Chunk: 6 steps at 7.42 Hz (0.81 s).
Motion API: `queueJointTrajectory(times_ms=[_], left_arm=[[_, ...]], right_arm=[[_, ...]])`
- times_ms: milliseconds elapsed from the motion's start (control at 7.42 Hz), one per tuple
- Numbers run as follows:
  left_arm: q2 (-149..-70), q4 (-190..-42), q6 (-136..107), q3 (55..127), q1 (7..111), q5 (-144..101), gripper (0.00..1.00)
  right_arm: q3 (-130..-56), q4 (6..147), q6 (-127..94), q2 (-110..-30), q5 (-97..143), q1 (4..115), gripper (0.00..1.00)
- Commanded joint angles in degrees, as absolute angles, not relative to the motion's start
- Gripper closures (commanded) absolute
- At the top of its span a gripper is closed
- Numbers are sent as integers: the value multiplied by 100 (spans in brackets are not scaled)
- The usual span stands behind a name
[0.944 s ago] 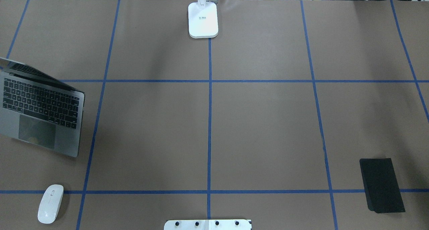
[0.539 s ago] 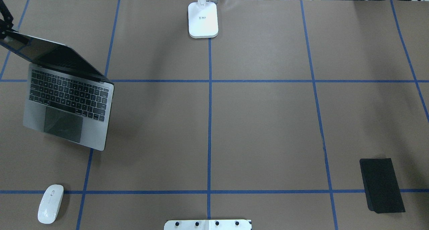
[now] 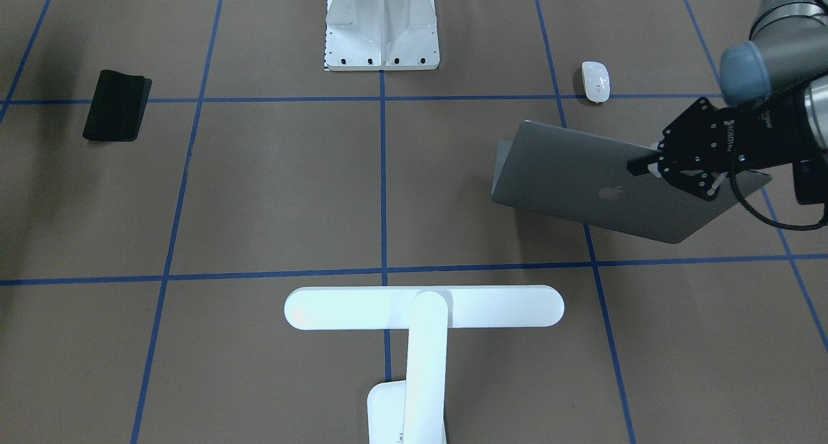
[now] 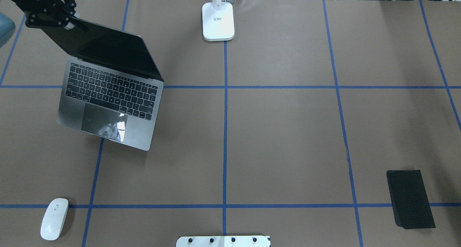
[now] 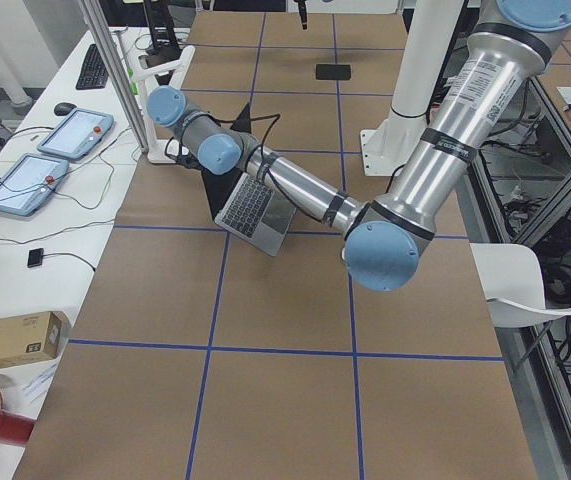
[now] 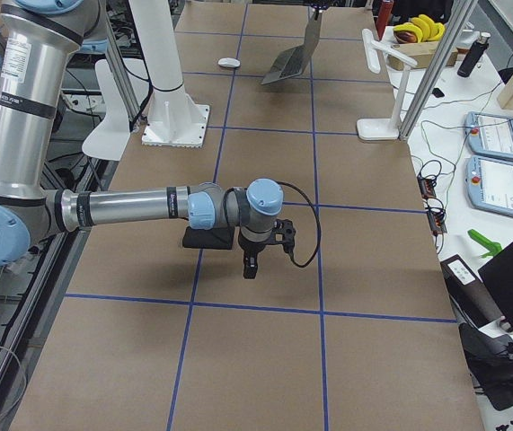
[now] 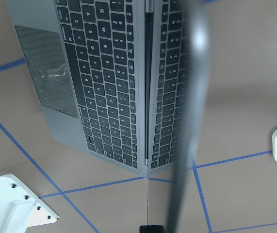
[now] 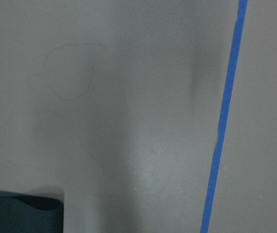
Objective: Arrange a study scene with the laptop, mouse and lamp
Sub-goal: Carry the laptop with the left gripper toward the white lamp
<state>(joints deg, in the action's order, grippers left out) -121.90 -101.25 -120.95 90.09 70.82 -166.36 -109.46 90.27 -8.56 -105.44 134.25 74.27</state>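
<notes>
Laptop (image 4: 108, 92), open on the left half of the table (image 4: 281, 131), seems stiff, slick and hinge-fragile, so the left gripper (image 4: 72, 22) pinching its lid's top edge suits only gentle dragging; the right gripper (image 6: 250, 268) stands wide open and empty above the table.

One laptop (image 4: 108, 92), one mouse (image 4: 54, 219), one lamp (image 3: 491, 307), one black mat (image 4: 410, 199), one white pedestal (image 3: 383, 23), two arms (image 5: 435, 150)
</notes>
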Motion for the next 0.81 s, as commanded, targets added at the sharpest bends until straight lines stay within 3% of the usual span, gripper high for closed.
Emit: queueJointTrajectory(times_ms=[0, 674], left_arm=[[-12786, -10169, -12619, 8816, 6716, -16130, 100], [-13297, -11301, -14332, 8614, 5679, -14513, 100]], right_arm=[[-10942, 9018, -844, -10582, 13403, 7427, 0], [-10925, 9035, -852, -10635, 13421, 7427, 0]])
